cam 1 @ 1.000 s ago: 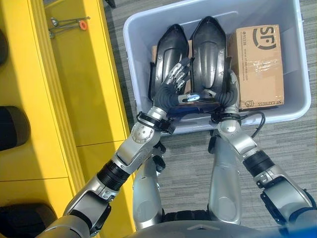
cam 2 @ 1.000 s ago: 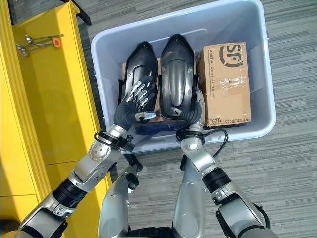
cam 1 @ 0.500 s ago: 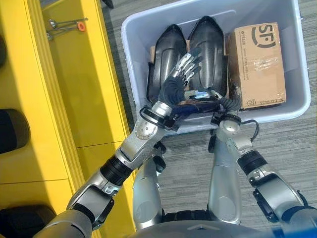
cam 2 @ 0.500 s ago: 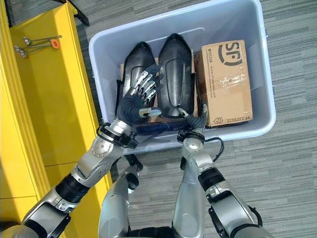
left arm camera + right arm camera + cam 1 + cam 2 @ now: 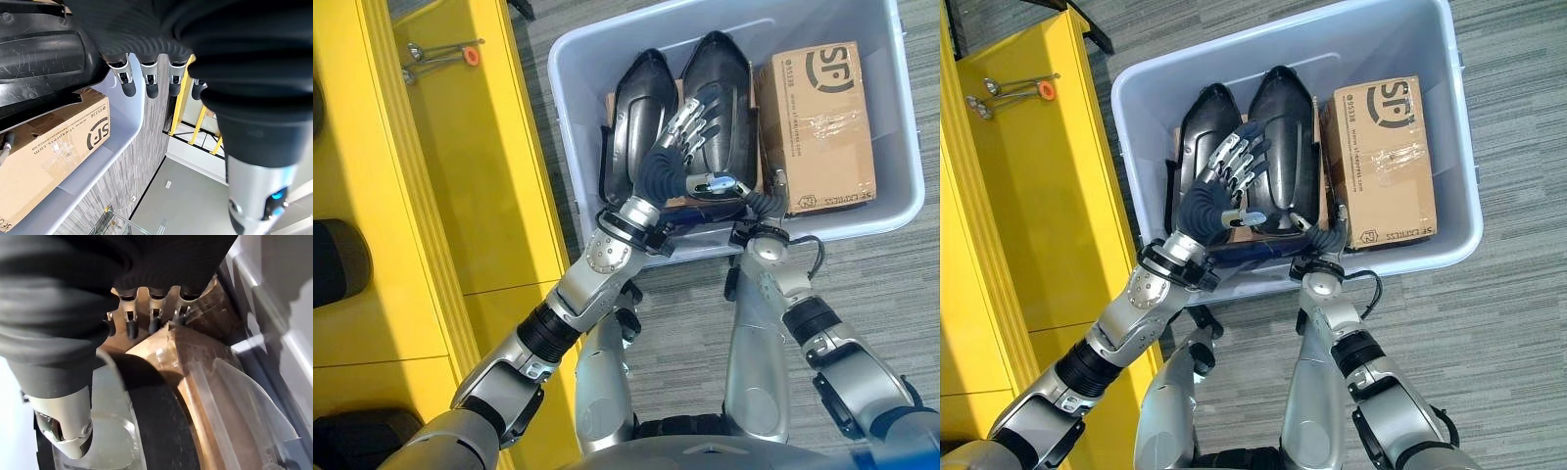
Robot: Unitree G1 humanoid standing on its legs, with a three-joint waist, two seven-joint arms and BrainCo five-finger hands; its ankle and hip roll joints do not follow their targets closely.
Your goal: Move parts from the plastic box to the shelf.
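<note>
- Progress: looks like early stage. Both black shells and the carton sit in the plastic box; I judge nothing lifted out so far.
- Left black shell and right black shell lie side by side along the box, touching or nearly so; cardboard carton lies just beside the right shell, against the box's right wall.
- Left hand is above the shells, roughly over the seam between them, fingers straight and spread, holding nothing. Can't tell whether the tips touch the shell.
- Right hand is low at the near end of the box, between the right shell and the carton. Its fingers point down by a carton corner; they are open and gripping nothing.
- Yellow shelf stands to the robot's left, just beside the box. A metal tool with an orange tag lies on it; some dark rounded items show at its far left edge, can't tell what.
- Left to do: grasp, lift, carry over, repeat for each part.
- Materials: shells are glossy, hard-looking moulded plastic, elongated, domed, tapering to a point, scuffed up close. Carton is matte brown cardboard with clear tape. Box is pale smooth plastic with rounded corners and a lip. Floor is grey ribbed carpet.
</note>
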